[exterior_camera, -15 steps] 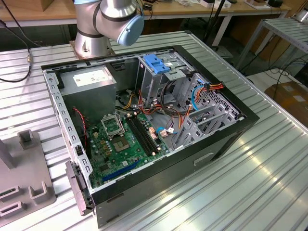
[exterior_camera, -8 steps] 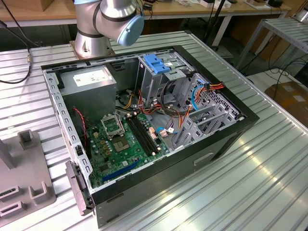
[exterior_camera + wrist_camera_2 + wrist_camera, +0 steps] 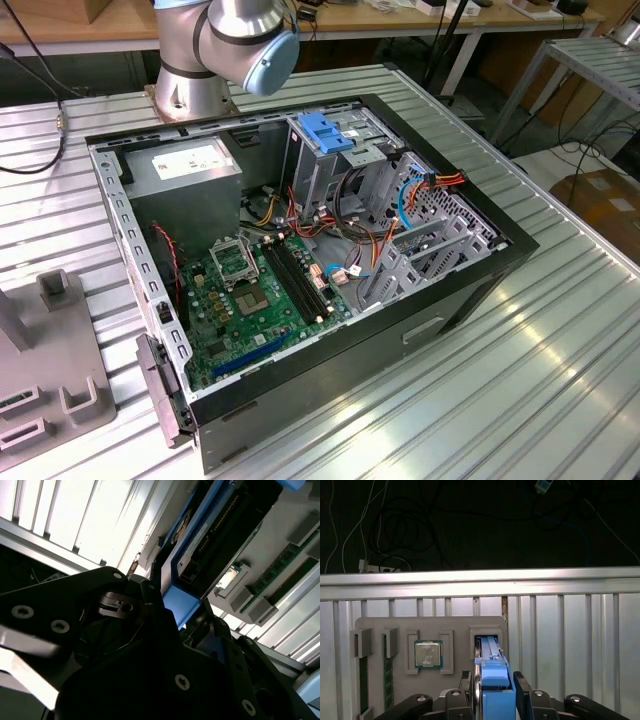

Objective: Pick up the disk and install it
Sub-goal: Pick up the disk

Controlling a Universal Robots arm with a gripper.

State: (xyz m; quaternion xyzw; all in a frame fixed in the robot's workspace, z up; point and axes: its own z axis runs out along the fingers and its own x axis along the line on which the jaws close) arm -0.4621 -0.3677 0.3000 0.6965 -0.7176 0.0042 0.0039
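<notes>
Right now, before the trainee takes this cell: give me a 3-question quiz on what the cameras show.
1. True or false: the disk already sits inside the computer case.
2. What lies in the grey tray beside the disk's slot? A) a processor chip B) a screwdriver C) a fan
3. Fill in: the gripper straddles the disk's ___-coloured rail.
Key: 1 false, it stands on edge in the tray; 2 A; 3 blue.
</notes>
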